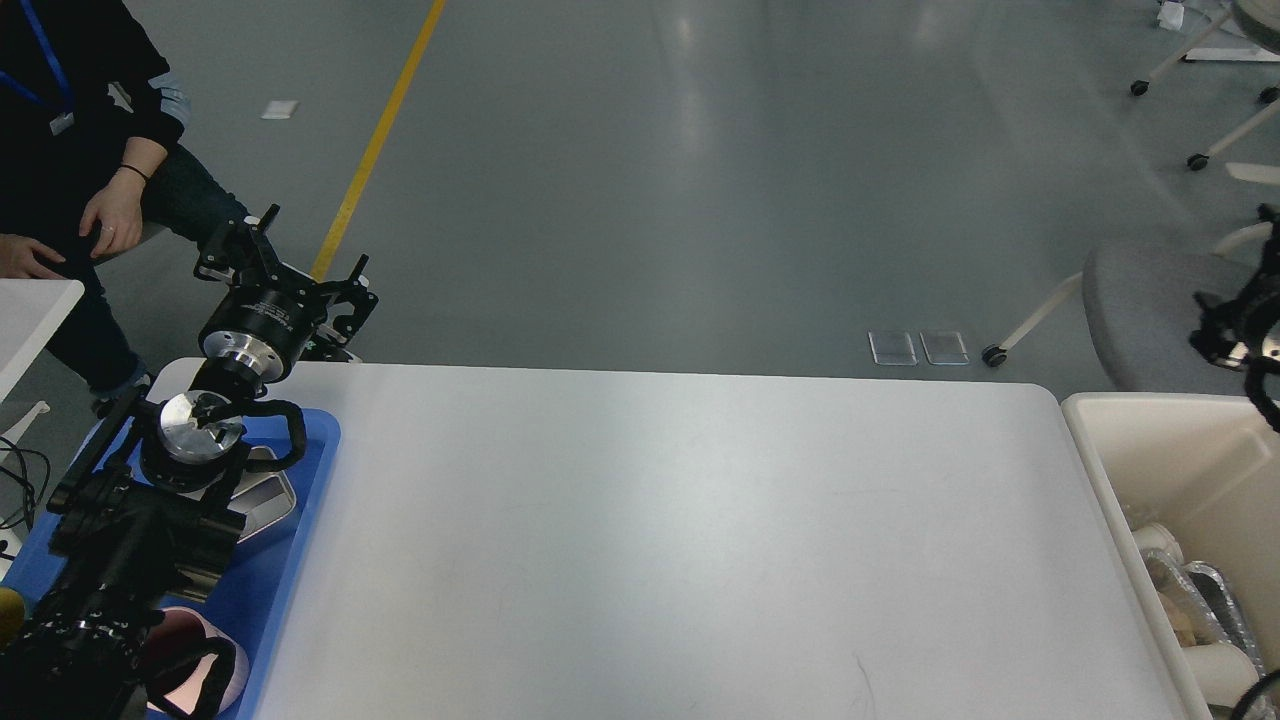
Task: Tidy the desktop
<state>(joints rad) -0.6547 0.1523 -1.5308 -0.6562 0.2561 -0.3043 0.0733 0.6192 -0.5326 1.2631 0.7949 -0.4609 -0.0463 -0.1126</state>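
Observation:
The desktop [660, 540] is a large white tabletop filling the lower middle of the head view, with nothing lying on its bare surface. My left gripper [288, 265] hovers past the table's far left corner, above the floor, fingers spread open and empty. Its arm runs back over the blue tray [305, 540]. A small dark part of my right gripper [1238, 328] shows at the right edge, above the cream bin [1120, 450]; its fingers cannot be told apart.
The blue tray holds a metal dish [268, 492] and a pink bowl [185, 650], partly under my left arm. Foil containers and paper cups [1190, 610] lie in the bin. A seated person [90, 150] is at far left, a grey chair [1140, 310] at far right.

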